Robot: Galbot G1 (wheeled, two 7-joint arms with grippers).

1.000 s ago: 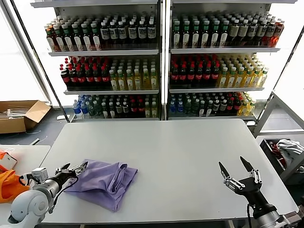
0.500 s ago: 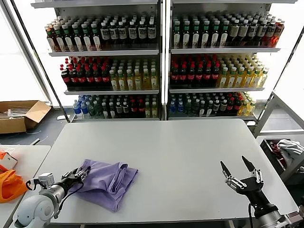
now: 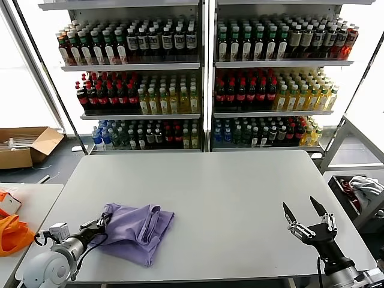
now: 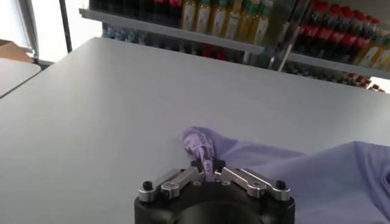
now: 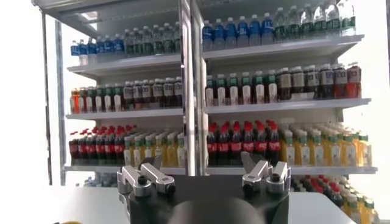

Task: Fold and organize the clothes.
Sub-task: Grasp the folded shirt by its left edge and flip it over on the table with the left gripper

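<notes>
The lavender T-shirt [image 3: 135, 230] lies crumpled on the white table [image 3: 228, 192] near its front left corner. My left gripper [image 3: 102, 225] is shut on the shirt's left edge; in the left wrist view a twisted strip of the fabric [image 4: 204, 149] runs into the closed jaws of the gripper [image 4: 209, 172]. My right gripper [image 3: 305, 213] is open and empty, held level above the table's front right corner, far from the shirt. In the right wrist view its fingers [image 5: 262, 171] stand spread apart against the drink shelves.
Shelves of bottled drinks [image 3: 204, 78] stand behind the table. An orange fabric item [image 3: 11, 234] lies on a side table at the left. A cardboard box [image 3: 27, 146] sits on the floor at the left. A bin with white and grey cloth [image 3: 360, 189] stands at the right.
My left gripper has moved down and back toward the table's front left corner and shut on the shirt's edge, pulling it slightly. The right gripper has drifted a little to the right.
</notes>
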